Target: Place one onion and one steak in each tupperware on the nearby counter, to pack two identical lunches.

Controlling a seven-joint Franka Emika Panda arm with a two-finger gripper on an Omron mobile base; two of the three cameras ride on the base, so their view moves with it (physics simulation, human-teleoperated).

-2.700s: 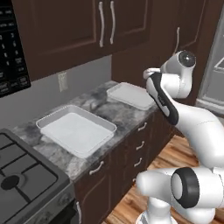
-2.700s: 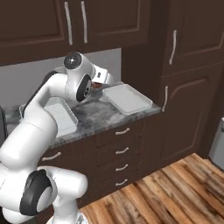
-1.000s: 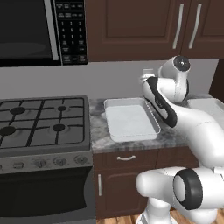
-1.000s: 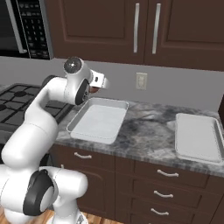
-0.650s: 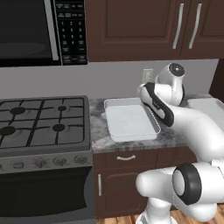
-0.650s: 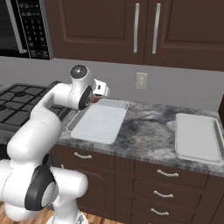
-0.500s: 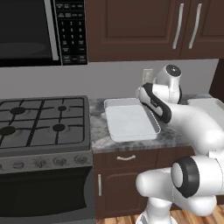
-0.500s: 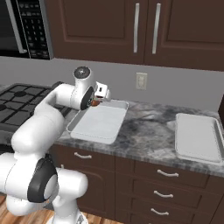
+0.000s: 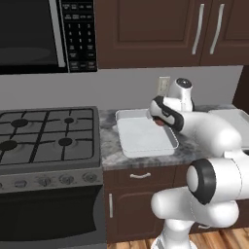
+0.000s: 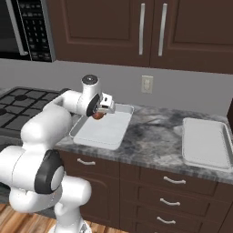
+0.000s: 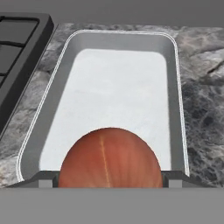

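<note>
The gripper (image 10: 98,114) is clamped on an onion (image 11: 110,158), held over the far end of the tupperware (image 10: 87,135) on the counter (image 10: 152,132) beside the stove (image 9: 46,133); no writing is legible.

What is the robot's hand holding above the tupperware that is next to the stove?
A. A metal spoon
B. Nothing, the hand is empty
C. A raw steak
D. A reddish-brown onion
D: in the hand view the round reddish-brown onion sits between the tips of the hand, over the empty tupperware beside the stove.
</note>
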